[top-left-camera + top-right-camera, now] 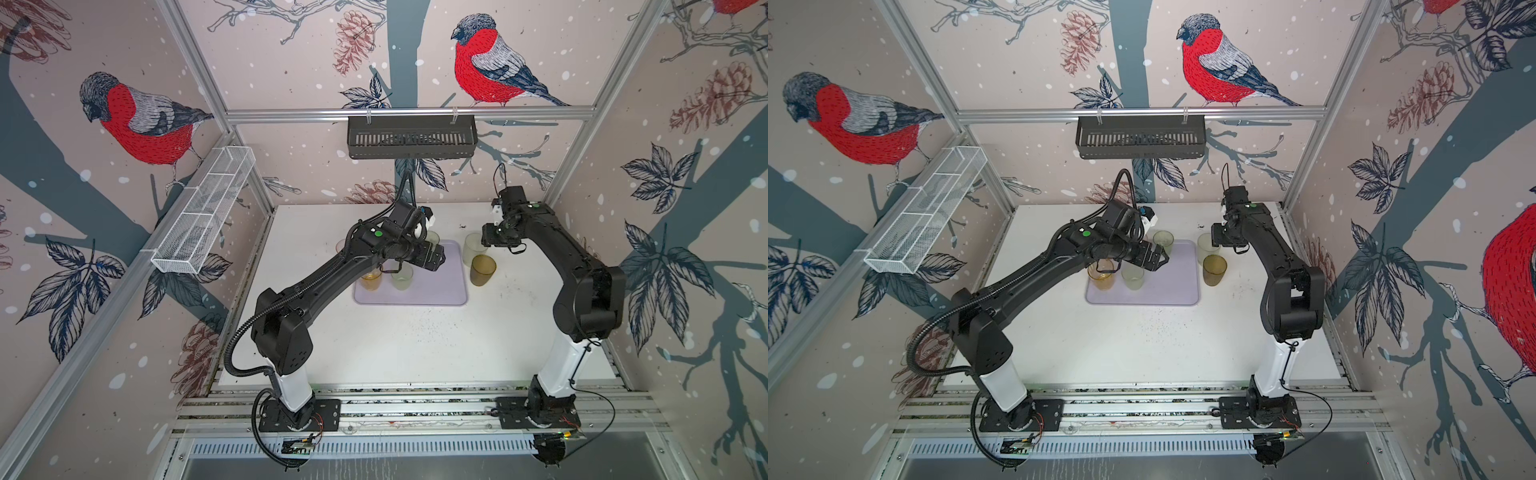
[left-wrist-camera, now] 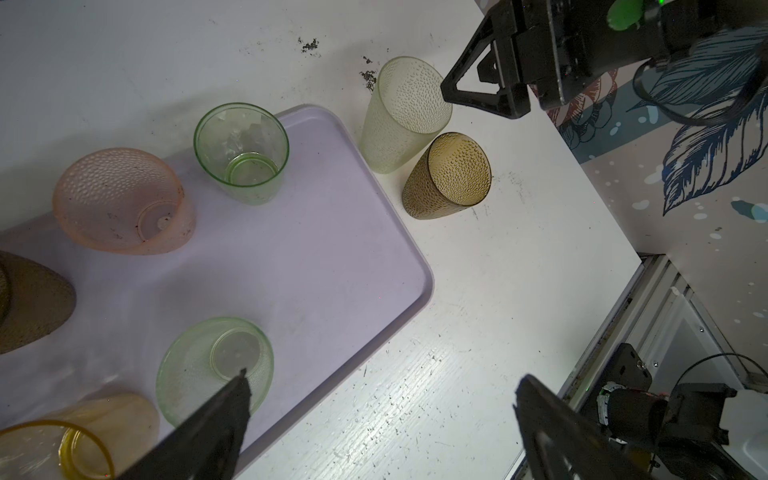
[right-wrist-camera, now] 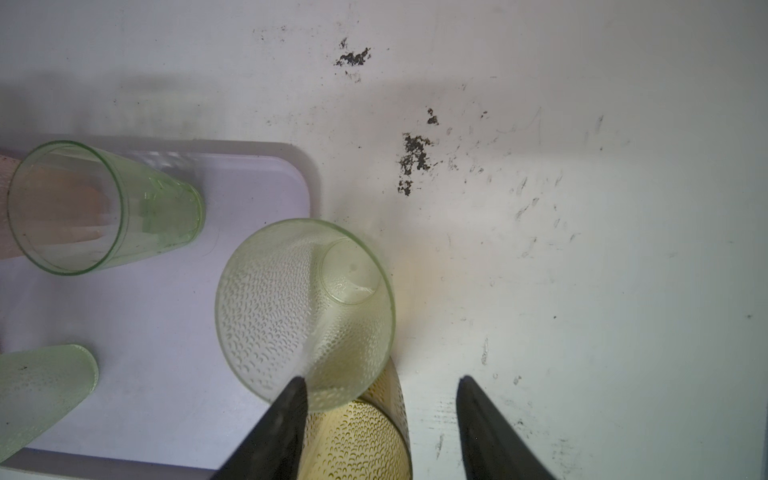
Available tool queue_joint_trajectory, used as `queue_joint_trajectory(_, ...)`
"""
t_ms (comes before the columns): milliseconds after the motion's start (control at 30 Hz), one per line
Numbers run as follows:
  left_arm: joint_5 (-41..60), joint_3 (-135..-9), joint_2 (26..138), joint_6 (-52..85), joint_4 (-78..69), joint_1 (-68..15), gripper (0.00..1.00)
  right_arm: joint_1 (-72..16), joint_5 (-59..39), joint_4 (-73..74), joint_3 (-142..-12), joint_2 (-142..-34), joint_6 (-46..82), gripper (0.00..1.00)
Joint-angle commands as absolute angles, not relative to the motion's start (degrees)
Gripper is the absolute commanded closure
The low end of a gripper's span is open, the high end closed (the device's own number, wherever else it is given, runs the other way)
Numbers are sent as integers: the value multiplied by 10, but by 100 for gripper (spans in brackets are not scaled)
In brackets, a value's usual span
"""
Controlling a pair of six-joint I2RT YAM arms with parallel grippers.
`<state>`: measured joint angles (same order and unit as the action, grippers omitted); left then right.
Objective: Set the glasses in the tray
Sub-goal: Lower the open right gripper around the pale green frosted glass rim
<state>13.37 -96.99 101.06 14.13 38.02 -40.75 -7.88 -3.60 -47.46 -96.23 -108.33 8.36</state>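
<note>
L gripper (image 2: 380,384) wide open; R gripper (image 3: 380,384) half-open.

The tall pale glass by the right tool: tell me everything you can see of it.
The tall pale glass is a translucent, yellowish-green tumbler with a dimpled wall, plastic by its look, tapering to a smaller round base. It stands upright and empty on the white table, just off the tray, not in it. The amber-brown glass stands close beside it. The right tool hovers at its rim, open, not gripping.
</note>
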Motion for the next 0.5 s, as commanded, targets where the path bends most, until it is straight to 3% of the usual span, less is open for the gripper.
queue_joint_trajectory(0,127,-973,1011,130,371,-410,1,-77,-41,-459,-972,-1094,81,41)
queue_joint_trajectory(467,119,-968,1007,130,374,-412,1,-76,-40,-451,-987,-1125,83,44)
